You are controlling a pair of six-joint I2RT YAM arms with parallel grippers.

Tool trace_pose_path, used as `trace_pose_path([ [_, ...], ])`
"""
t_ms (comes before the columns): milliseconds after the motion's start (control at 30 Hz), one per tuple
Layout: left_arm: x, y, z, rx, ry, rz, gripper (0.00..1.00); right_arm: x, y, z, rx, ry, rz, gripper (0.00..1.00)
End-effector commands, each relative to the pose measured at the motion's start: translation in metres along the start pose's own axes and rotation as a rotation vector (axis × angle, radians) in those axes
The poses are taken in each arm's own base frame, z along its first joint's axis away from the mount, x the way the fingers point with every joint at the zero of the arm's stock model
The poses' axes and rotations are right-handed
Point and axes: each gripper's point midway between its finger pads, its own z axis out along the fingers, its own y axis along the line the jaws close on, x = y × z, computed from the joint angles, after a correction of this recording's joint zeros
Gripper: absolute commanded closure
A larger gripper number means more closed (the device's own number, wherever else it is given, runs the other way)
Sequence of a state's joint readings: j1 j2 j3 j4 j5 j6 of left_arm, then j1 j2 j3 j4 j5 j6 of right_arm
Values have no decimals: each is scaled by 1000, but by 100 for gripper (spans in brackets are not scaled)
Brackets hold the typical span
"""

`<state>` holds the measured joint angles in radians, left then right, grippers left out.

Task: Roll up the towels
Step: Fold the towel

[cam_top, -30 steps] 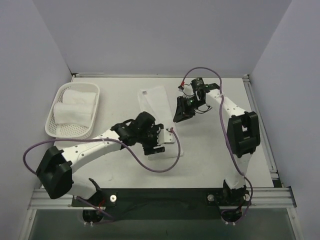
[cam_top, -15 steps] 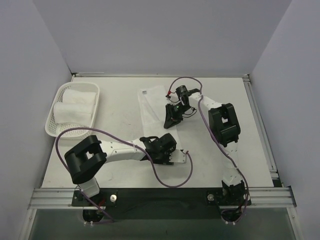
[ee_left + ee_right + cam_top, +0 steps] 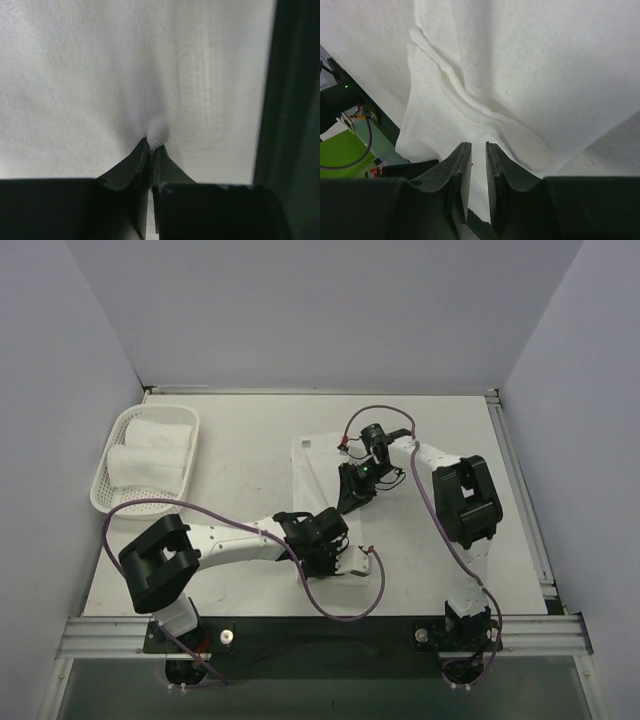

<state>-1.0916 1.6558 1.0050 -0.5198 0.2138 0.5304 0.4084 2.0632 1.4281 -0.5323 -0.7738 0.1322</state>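
Pinching, left gripper (image 3: 151,145): clenched on a fold of towel (image 3: 90,75) at its fingertips.
Right gripper (image 3: 478,146): part open, towel beyond its fingers.
Table (image 3: 240,440): pale, matte, beneath both.
Walls (image 3: 320,310): plain lavender-grey.

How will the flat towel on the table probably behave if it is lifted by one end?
Probably floppy: the flat towel puckers into a peak where the left jaws pinch it. It likely wrinkles when dragged: ridges show near the right jaws.
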Motion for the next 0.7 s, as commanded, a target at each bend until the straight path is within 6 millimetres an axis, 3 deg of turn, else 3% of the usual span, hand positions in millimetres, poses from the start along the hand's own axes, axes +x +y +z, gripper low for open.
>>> trace_pose_path([
  [0, -38, -45, -33, 227, -133, -121, 92, -13, 35, -41, -20, -97, -124, 80],
  [133, -46, -48, -40, 277, -149, -205, 91, -19, 27, -37, 21, -99, -129, 79],
  [233, -53, -36, -49, 282, -181, -248, 91, -11, 20, -23, 11, -49, -99, 80],
  [367, -61, -7, -70, 280, -232, -305, 89, -12, 20, -22, -5, -44, -92, 81],
  [500, -62, 33, -84, 261, -276, -319, 87, -27, 27, -48, -43, -114, -114, 79],
  [667, -59, 74, -79, 229, -289, -327, 86, -53, 19, -97, -67, -234, -76, 77],
])
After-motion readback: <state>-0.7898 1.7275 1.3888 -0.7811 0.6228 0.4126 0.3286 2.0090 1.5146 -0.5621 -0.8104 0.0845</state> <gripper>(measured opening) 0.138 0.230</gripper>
